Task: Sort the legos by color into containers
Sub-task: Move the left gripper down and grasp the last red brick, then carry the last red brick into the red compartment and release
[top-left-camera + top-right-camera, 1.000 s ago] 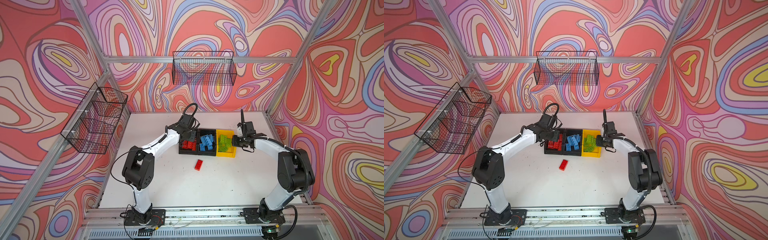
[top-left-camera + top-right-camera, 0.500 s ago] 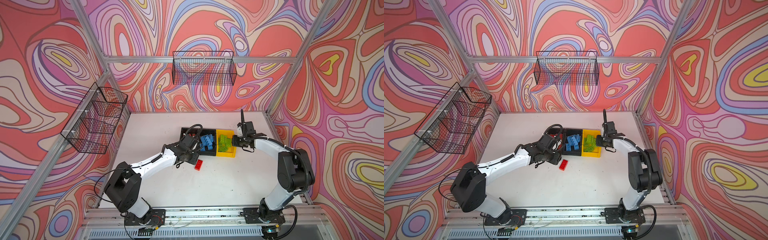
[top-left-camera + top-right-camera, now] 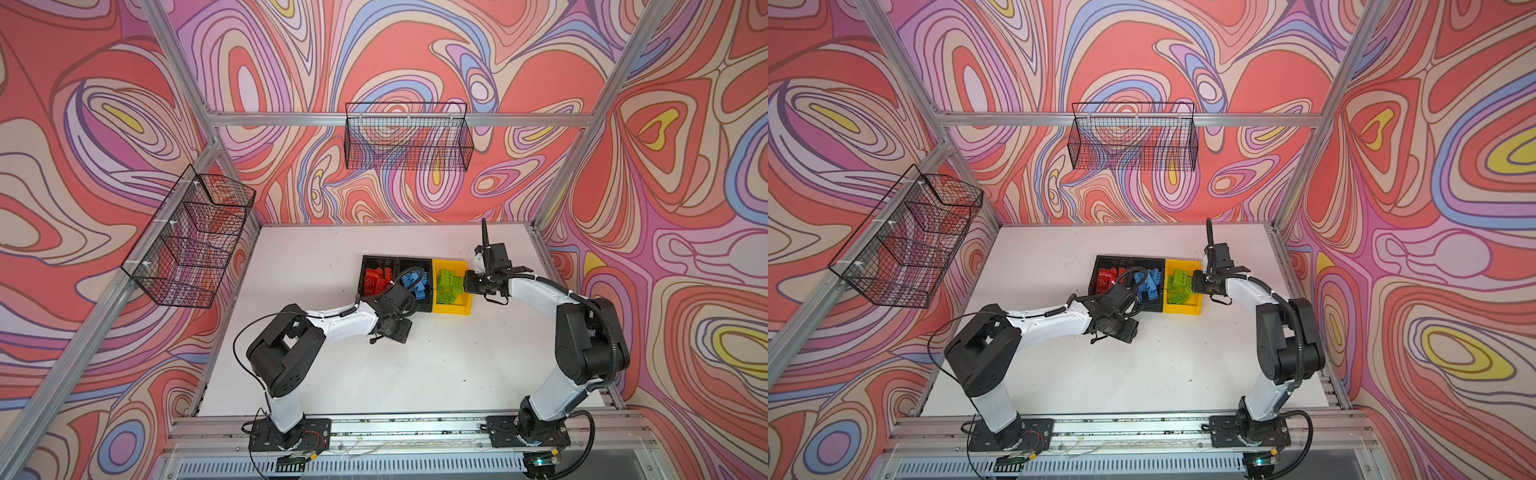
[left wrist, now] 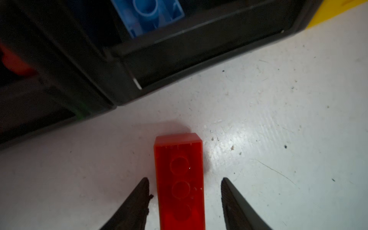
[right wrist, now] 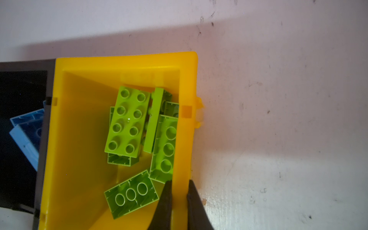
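A loose red lego (image 4: 179, 183) lies underside up on the white table, just in front of the black containers (image 4: 179, 49). My left gripper (image 4: 185, 179) is open and straddles it, with a gap at each finger. In both top views this gripper (image 3: 395, 328) hides the brick. The left black container (image 3: 376, 262) holds red legos (image 3: 376, 280). The middle one holds blue legos (image 3: 417, 284). The yellow container (image 5: 79, 119) holds green legos (image 5: 127, 121). My right gripper (image 5: 180, 182) is shut on the yellow container's outer wall.
Black wire baskets hang on the back wall (image 3: 407, 141) and the left wall (image 3: 191, 241). The white table (image 3: 415, 374) stretches from the containers to the front rail. The metal frame posts stand at the table's corners.
My left arm swung from above the red container down to the loose red lego in front of the row, and its jaws widened slightly. The right arm has not moved.
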Controlling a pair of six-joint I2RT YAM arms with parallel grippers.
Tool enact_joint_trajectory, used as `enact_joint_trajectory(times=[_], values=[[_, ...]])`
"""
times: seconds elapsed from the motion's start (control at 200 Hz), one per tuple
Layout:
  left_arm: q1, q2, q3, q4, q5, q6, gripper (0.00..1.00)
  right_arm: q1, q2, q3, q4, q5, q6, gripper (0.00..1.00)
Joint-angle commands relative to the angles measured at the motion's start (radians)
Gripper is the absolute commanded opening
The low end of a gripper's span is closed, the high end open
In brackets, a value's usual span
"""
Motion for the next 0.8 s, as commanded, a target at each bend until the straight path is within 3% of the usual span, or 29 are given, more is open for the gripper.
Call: enact_joint_trajectory(times=[0.0, 0.115, 0.476, 0.791], values=[[-0.004, 0.024, 0.040, -0.012, -0.037, -0.020, 0.62, 0.003, -0.018, 0.004, 0.000, -0.001, -0.008, 0.02], [-0.010, 0.060, 0.057, -0.013, -0.041, -0.010, 0.60, 0.003, -0.013, 0.005, 0.002, -0.004, -0.005, 0.02], [-0.009, 0.009, 0.036, -0.055, -0.118, 0.026, 0.28, 0.003, -0.015, 0.007, -0.005, 0.005, -0.008, 0.02], [0.102, -0.142, 0.145, -0.076, -0.135, 0.094, 0.28, 0.003, -0.024, -0.003, 0.001, 0.003, -0.005, 0.02]])
